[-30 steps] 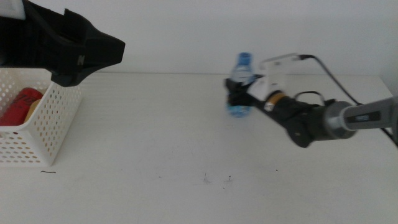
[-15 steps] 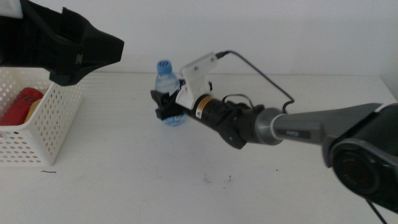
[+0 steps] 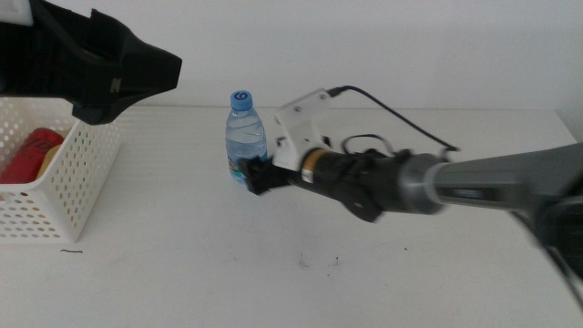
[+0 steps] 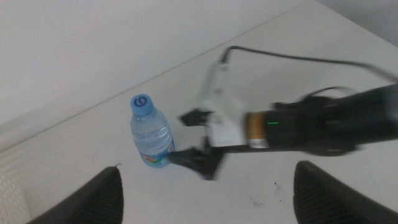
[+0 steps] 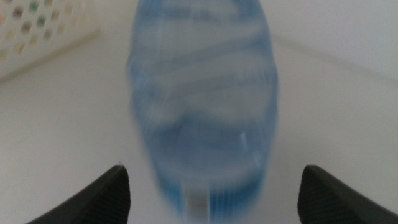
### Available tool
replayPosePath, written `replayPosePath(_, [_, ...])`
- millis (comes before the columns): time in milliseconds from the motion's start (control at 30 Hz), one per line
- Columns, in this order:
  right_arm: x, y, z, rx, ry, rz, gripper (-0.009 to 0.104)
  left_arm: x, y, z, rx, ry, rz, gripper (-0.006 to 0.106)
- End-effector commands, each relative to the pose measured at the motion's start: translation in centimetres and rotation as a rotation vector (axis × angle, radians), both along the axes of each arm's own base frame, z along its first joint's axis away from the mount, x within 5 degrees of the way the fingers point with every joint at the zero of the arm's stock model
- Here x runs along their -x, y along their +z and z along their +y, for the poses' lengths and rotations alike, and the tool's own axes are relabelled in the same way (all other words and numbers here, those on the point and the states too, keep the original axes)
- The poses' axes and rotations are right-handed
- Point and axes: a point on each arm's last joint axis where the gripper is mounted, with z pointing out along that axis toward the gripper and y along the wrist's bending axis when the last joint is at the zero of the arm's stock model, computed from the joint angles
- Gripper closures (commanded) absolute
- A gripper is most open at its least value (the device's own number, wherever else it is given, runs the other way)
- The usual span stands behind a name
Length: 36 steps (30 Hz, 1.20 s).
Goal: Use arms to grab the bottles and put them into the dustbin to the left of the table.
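A clear water bottle [image 3: 244, 137] with a blue cap stands upright on the table [image 3: 182, 273], left of centre. My right gripper [image 3: 252, 174] reaches in from the right and sits low at the bottle's base, jaws open just to the right of it. The right wrist view is filled by the blurred bottle [image 5: 205, 106], with the right gripper [image 5: 214, 190] open just short of it. From the left wrist view, the bottle [image 4: 151, 134] stands free just ahead of the right gripper [image 4: 180, 137]. My left gripper [image 4: 211, 199] is open and holds nothing, hovering over the dustbin [image 3: 68, 187]. A red can [image 3: 27, 155] lies inside.
The right arm's white housing [image 3: 301, 123] and black cable [image 3: 401, 114] stretch across the table's middle. A small dark mark [image 3: 70, 251] lies beside the dustbin and tiny specks [image 3: 301, 262] dot the front of the table. A pale wall backs the table.
The right arm carried the water bottle leftward from right of centre, set it upright and opened its jaws. The left arm stayed still.
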Motion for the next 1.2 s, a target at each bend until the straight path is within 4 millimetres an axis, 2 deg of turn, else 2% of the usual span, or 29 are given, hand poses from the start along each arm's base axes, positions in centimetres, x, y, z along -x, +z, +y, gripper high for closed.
replayPosePath(0, [2.6,2.7,-1.9,0.008,0.003,0.002,0.003,0.1,0.1,-0.1,0.011,-0.005,-0.010,0.007])
replayPosePath(133, [8.4,6.8,-6.4,-0.007,-0.048,0.087,0.003,0.1,0.1,-0.1,0.011,-0.005,-0.010,0.007])
replayPosePath(233, [12.0,12.3,-9.3,0.024,-0.100,0.107,0.003,0.1,0.1,-0.1,0.011,-0.005,-0.010,0.007])
replayPosePath(400, [16.2,22.5,-13.9,0.139,-0.194,0.100,0.003,0.1,0.1,-0.1,0.011,-0.005,-0.010,0.007])
replayPosePath(467, [17.9,26.4,-15.4,0.121,-0.222,0.097,0.003,0.1,0.1,-0.1,0.011,-0.005,-0.010,0.007])
replayPosePath(533, [19.4,29.2,-16.5,0.095,-0.220,0.085,0.003,0.1,0.1,-0.1,0.011,-0.005,-0.010,0.007])
replayPosePath(600, [20.3,30.6,-17.1,0.078,-0.216,0.078,0.003,0.1,0.1,-0.1,0.011,-0.005,-0.010,0.007])
replayPosePath(667, [20.7,31.1,-17.4,0.079,-0.221,0.081,0.003,0.1,0.1,-0.1,0.011,-0.005,-0.010,0.007])
replayPosePath(1067, [20.8,31.2,-17.4,0.073,-0.219,0.079,0.003,0.1,0.0,-0.1,0.007,-0.003,-0.013,0.007])
replayPosePath(1167, [20.8,31.2,-17.4,0.073,-0.219,0.079,0.003,-0.6,-1.6,0.3,-0.073,0.034,-0.029,0.007])
